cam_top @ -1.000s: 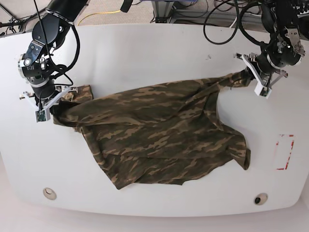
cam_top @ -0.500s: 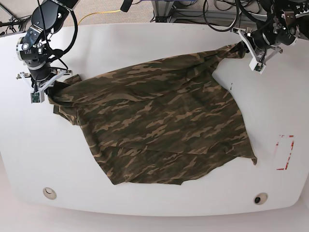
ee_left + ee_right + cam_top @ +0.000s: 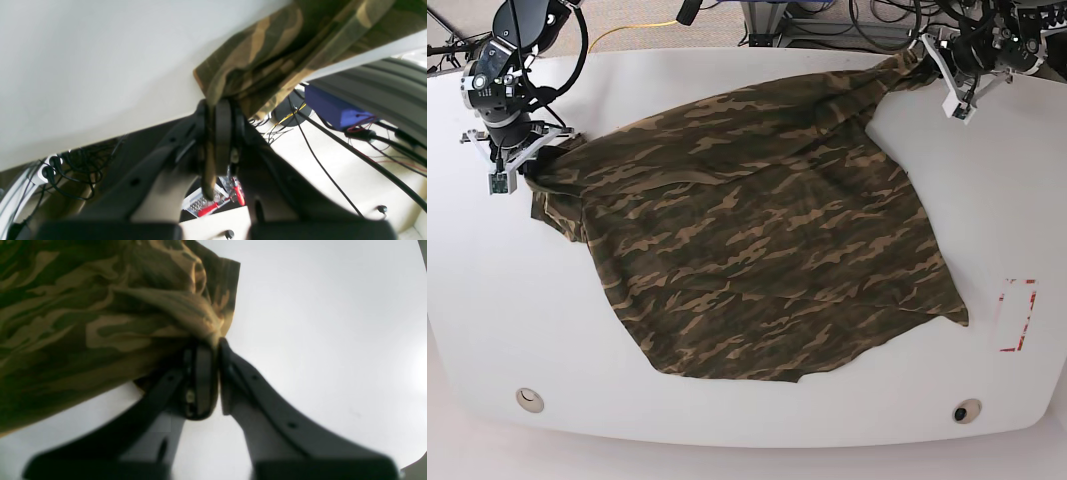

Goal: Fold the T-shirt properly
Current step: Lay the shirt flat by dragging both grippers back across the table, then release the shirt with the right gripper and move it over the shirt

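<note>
bright even light, blurry wrist views

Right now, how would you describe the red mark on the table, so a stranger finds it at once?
Start from the white table and the camouflage T-shirt spread over its middle. Go past the shirt's lower corner on the base view's right, toward the table edge. There a thin red rectangle outline is drawn on the surface, the only red marking on the tabletop.

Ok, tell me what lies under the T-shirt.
The T-shirt lies spread on the white table. Bare tabletop shows all round it; whatever is beneath the cloth is hidden.
</note>
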`<state>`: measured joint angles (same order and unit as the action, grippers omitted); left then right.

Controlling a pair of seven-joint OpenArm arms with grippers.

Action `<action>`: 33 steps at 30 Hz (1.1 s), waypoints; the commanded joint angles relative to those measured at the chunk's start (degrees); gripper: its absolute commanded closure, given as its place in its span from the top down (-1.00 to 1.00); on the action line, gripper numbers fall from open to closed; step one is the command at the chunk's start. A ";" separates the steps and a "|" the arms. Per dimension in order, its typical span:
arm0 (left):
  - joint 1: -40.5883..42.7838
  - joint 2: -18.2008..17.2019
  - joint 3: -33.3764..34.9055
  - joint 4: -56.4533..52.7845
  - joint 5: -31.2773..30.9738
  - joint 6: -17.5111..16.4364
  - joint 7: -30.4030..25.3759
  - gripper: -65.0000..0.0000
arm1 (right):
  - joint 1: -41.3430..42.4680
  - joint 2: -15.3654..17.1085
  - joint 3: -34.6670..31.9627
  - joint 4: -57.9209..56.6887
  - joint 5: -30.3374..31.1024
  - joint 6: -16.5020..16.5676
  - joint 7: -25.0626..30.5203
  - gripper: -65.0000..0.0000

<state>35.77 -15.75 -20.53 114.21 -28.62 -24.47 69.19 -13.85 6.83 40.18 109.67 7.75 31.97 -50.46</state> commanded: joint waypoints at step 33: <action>-0.30 -0.56 -0.61 0.82 0.45 0.25 0.39 -0.98 | -9.23 0.95 6.19 4.22 18.67 8.03 -5.59 0.41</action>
<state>35.79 -15.66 -20.64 114.19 -28.12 -24.45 69.82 -22.72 6.90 47.40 112.81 24.62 39.88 -56.99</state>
